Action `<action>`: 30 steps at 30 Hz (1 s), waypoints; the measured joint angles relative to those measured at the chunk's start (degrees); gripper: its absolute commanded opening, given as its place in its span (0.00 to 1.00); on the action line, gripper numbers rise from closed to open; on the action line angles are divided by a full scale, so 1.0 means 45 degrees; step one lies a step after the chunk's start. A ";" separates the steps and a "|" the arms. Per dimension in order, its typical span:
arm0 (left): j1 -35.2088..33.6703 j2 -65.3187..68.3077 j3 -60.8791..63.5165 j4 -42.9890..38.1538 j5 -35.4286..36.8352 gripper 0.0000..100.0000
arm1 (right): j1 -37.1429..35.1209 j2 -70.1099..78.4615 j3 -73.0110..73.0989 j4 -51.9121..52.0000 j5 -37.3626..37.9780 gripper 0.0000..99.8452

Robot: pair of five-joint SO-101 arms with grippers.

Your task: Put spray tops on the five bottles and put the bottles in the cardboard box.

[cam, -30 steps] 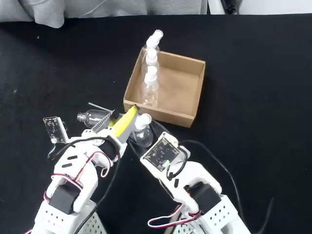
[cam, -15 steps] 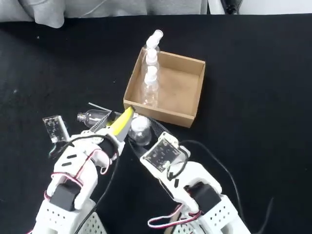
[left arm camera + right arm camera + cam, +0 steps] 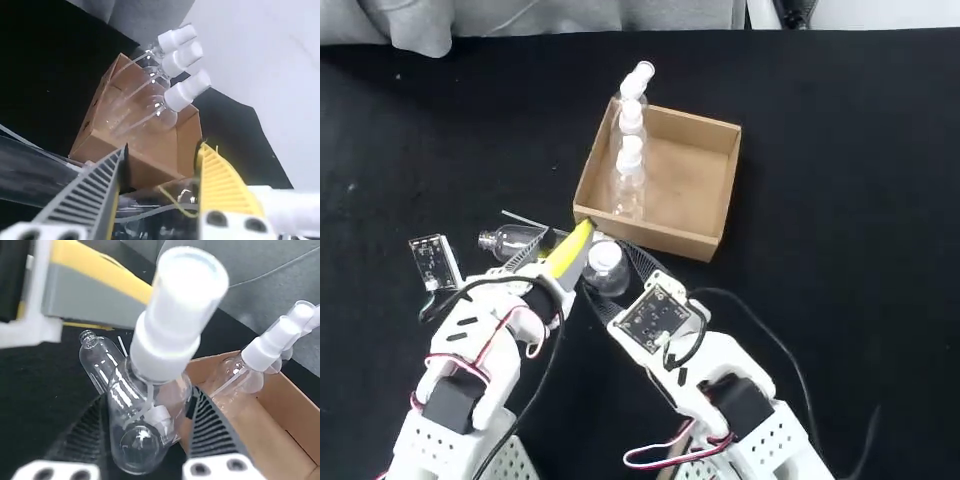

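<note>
At seven o'clock of the box (image 3: 650, 232), the right gripper (image 3: 150, 435) clamps a capped bottle (image 3: 145, 405) by its body. Light, slippery and crushable, I'd guess, so grip there gently. The left gripper (image 3: 161, 150) gapes empty.

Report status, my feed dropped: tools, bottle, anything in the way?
Right tool shut on capped bottle, beside cardboard box. Left tool open, close by its spray top. Uncapped bottle lying on table near both tools.

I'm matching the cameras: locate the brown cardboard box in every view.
High view: brown cardboard box near the picture's centre.
Left wrist view: box past the grey and yellow fingers.
Right wrist view: box behind the clear spray-topped bottle the right gripper holds.
Shared landmark: three white-topped bottles leaning inside it.
</note>
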 measured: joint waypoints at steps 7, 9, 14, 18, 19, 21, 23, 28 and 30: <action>0.0547 -0.0137 -0.0020 0.0742 0.0000 0.21 | 0.0020 0.0000 0.0000 0.0000 0.0000 0.02; 0.0547 -0.0137 -0.0020 0.0781 0.0000 0.21 | 0.0020 0.0000 0.0000 0.0000 0.0000 0.02; 0.0156 -0.0117 -0.0078 0.0801 0.0000 0.21 | -0.0039 0.0000 0.0000 0.0000 0.0020 0.02; -0.0645 0.0000 -0.0293 0.0821 0.0234 0.21 | -0.0059 0.0000 0.0000 0.0000 0.0020 0.02; -0.0860 0.0000 -0.0332 0.0821 0.0313 0.21 | -0.0059 0.0000 0.0000 0.0039 0.0020 0.02; -0.1133 0.0020 -0.0410 0.0821 0.0410 0.21 | -0.0020 0.0000 0.0000 0.0215 0.0020 0.02; -0.1368 0.0000 -0.0469 0.0821 0.0449 0.21 | -0.0020 0.0000 0.0000 0.0293 0.0020 0.02; -0.2012 0.0020 -0.0508 0.0821 0.0449 0.21 | -0.0020 0.0000 0.0000 0.0332 0.0020 0.02; -0.2129 0.0020 -0.0508 0.0781 0.0449 0.21 | -0.0020 0.0000 0.0000 0.0332 0.0020 0.02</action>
